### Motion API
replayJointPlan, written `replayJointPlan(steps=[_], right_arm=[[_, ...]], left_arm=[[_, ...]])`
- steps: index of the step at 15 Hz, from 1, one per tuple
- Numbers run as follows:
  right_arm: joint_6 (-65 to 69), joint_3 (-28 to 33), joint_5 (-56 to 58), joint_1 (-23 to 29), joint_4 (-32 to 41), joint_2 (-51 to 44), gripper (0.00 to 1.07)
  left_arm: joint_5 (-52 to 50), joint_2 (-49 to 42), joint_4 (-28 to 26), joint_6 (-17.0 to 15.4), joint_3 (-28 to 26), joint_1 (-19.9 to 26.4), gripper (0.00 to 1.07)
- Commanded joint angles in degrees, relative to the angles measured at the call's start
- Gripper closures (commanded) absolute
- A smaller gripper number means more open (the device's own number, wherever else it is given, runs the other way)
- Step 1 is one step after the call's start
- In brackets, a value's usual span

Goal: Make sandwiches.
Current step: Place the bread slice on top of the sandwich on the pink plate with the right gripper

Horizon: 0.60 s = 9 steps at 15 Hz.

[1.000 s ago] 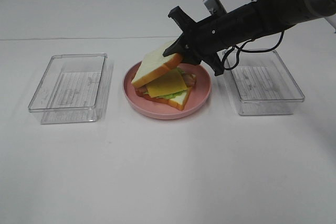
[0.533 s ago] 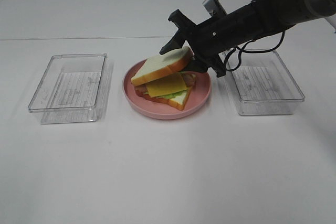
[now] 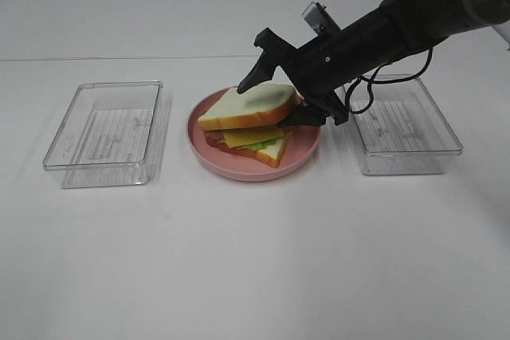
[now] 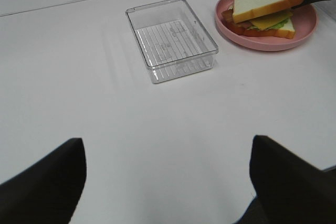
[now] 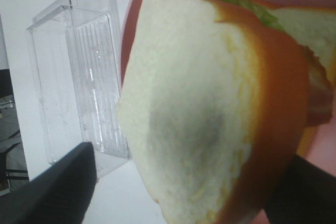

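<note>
Straddling the sandwich's top bread slice (image 3: 253,104) on the pink plate (image 3: 303,151), right gripper (image 3: 275,101) jaws spread wide; left gripper (image 4: 167,174) jaws gaping over bare counter (image 4: 157,119).

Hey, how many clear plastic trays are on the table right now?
2. One clear tray sits left of the pink plate, and the other clear tray sits right of it, partly behind the right arm.

Right arm (image 3: 414,9) is showing as matte black, tubular, thick dark-grey link at the top. Thin black cables (image 3: 382,77) are looping under it. Small silver-grey block (image 3: 317,15) is sitting on the wrist. Right claw (image 3: 275,99) black, angular fingers. Left claw (image 4: 163,182) only showing two blurred black fingers.
</note>
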Motion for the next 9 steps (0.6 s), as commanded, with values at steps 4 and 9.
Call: replayJointPlan(steps=[4,9], right_arm=[[7.6,0.1,1.6,0.0,-14.3,-2.8,0.31],[13.5,0.1,3.3,0.0,-30.4,-8.3,0.31]], left_arm=[[-0.6,-0.6,0.2,-0.5,0.1,-0.1,0.26],[-0.6,-0.6,0.2,-0.5,0.1,-0.1,0.26]])
